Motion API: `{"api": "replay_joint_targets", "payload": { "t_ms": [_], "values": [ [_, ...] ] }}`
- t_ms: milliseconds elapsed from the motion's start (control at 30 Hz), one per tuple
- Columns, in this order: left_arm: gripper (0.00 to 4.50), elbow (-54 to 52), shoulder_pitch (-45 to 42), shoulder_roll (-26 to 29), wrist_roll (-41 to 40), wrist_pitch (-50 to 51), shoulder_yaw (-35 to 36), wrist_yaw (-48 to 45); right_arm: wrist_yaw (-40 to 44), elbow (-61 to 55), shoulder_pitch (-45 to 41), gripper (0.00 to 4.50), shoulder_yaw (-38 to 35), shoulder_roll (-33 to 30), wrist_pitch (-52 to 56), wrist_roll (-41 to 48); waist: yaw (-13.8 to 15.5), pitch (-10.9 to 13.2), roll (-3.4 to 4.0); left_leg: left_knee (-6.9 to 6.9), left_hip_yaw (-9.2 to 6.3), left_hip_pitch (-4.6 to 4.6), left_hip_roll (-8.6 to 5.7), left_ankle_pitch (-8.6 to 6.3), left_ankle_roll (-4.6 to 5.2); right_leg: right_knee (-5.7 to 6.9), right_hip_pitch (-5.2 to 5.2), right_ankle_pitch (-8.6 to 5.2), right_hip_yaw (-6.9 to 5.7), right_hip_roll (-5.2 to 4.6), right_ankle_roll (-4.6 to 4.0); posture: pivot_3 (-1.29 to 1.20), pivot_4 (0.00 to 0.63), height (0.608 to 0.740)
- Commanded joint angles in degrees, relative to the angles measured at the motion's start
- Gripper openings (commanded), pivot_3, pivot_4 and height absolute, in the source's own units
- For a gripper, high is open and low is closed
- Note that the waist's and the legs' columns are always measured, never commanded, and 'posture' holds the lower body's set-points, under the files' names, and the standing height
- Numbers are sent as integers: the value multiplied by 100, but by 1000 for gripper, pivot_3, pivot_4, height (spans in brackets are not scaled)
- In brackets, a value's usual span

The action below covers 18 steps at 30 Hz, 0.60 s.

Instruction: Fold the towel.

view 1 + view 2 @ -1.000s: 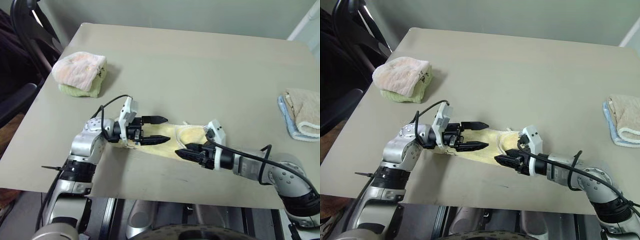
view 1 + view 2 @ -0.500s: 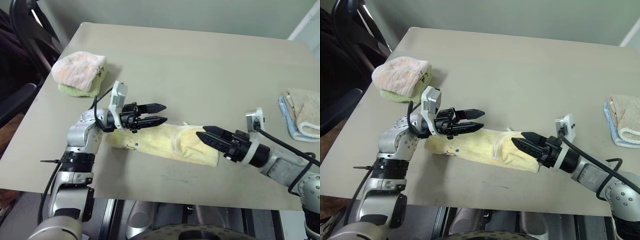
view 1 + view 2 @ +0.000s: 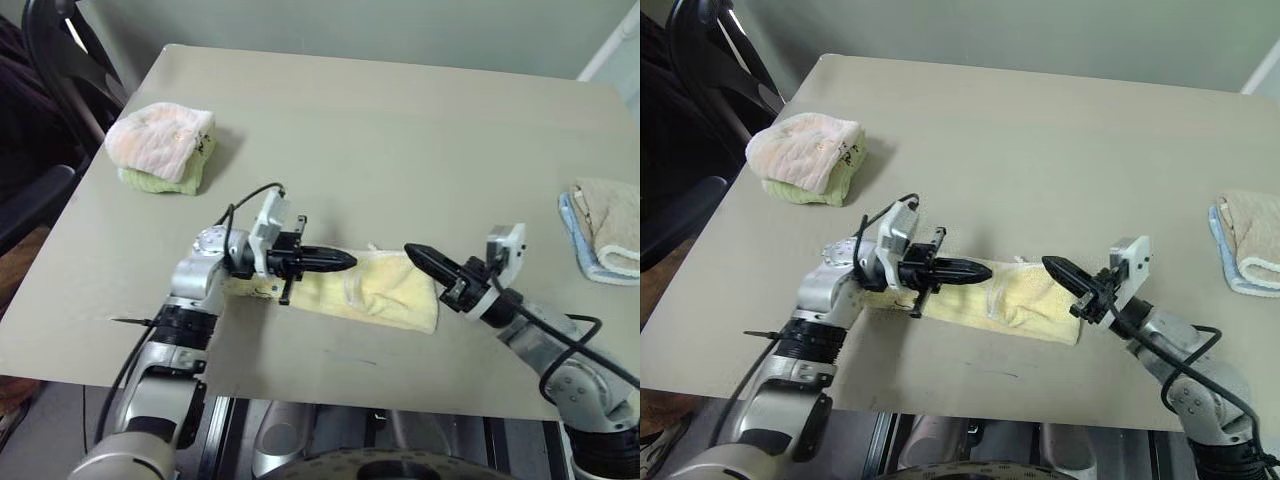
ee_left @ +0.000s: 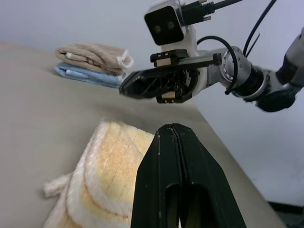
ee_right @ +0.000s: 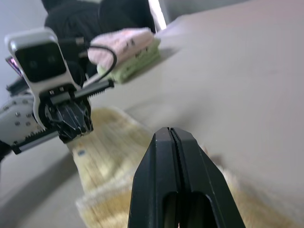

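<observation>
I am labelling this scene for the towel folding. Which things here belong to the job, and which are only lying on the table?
Belong to the job:
- pale yellow towel
- left gripper, shut, empty
- right gripper, shut, empty

Only lying about:
- pink-and-white folded towel on a green one
- beige folded towel on blue cloth

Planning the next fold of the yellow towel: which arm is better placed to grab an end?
Probably the right. The left gripper hovers directly over the towel, jaws shut, near the middle. The right gripper is also shut but sits over the towel's right end, pointing inward.
</observation>
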Motion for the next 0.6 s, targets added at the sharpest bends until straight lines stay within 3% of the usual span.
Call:
{"api": "replay_joint_targets", "payload": {
  "t_ms": [33, 233, 400, 600],
  "values": [
    [0, 244, -156, -282, 395, -723, -240, -22, 242, 51, -78, 39, 223, 71, -259, -469, 1, 0, 0, 0, -1, 0, 0, 0, 0, 0, 1, 1, 0, 0, -1, 0, 150, 733],
    [0, 646, -307, -868, 435, -791, -241, 302, 98, 830, -365, 39, 536, 332, -548, -1466, -3, 0, 0, 0, 0, 3, 0, 0, 1, 0, 5, 14, 0, 0, 2, 0, 150, 733],
    [0, 1462, -392, -677, 1371, -1586, -775, 109, 29, 1551, -639, 39, 822, 730, -815, -2140, -8, 1, 5, -1, -1, 22, 2, -12, 33, 3, 11, 29, -1, 0, 17, 0, 150, 733],
    [0, 2132, -374, -379, 1874, -1951, -991, 54, 16, 2021, -768, 39, 1092, 1121, -1012, -2709, -52, -5, 9, -2, -2, 29, 3, 1, 29, -1, 15, 33, -3, 1, 9, 0, 150, 733]
  ]
}}
